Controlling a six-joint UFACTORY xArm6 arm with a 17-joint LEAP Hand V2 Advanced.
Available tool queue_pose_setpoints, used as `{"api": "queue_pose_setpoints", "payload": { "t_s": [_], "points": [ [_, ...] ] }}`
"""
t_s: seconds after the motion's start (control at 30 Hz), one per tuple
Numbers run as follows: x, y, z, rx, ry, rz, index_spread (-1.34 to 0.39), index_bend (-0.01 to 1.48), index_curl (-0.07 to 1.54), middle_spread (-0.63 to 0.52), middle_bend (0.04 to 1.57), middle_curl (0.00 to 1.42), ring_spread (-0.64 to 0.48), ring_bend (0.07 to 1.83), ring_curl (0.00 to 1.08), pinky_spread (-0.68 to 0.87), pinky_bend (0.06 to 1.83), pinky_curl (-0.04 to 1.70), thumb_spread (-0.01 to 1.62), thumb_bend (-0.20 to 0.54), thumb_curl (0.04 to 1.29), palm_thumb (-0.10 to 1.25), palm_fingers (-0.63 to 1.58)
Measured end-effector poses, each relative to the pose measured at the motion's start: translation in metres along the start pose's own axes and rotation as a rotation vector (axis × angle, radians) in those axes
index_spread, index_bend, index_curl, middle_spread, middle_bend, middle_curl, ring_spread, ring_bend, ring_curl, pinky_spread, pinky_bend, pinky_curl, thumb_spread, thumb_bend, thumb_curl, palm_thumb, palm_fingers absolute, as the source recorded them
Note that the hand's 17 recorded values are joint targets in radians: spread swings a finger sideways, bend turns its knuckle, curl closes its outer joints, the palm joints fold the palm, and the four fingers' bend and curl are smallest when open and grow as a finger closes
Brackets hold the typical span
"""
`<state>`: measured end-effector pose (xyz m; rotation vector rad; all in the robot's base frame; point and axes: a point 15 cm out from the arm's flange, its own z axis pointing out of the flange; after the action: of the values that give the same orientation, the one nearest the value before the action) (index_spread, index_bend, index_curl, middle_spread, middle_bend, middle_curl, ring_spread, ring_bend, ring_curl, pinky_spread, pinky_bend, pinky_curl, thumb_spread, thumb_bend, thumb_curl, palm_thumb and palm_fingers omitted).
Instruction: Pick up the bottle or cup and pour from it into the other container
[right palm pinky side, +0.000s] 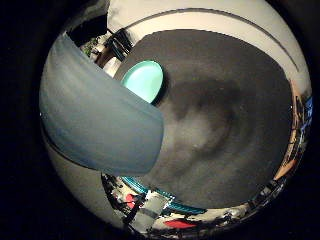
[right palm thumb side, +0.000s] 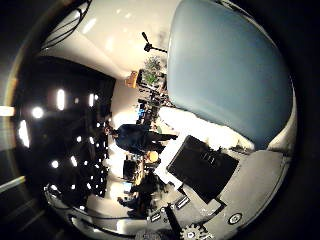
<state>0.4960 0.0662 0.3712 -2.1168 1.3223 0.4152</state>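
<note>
A grey-blue cup (right palm pinky side: 95, 110) lies close against my palm and fills much of the right little finger side palm view. It is held above a dark grey mat (right palm pinky side: 235, 80), where its soft shadow falls. A round teal container (right palm pinky side: 143, 80) stands on the mat just beyond the cup. In the right thumb side palm view the cup's wall (right palm thumb side: 225, 70) fills the area nearest the palm. Only small pale grey-white parts of my right hand (right palm pinky side: 150, 208) show at the edge.
The mat lies on a white table (right palm pinky side: 200, 15). A black box (right palm thumb side: 200, 165) sits on a white surface past the cup. Behind it is a dark room with ceiling lights and cluttered equipment (right palm thumb side: 140, 140).
</note>
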Motion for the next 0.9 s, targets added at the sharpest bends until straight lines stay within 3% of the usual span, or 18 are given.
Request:
{"api": "queue_pose_setpoints", "payload": {
  "t_s": [0.9],
  "points": [
    [-0.029,-0.071,0.026,-0.243,0.606,-0.287,-0.57,0.32,1.13,-0.27,0.86,0.95,-0.29,1.12,0.73,-0.51,0.90,0.93,0.71,-0.030,0.66,0.87,1.00]
  ]
}}
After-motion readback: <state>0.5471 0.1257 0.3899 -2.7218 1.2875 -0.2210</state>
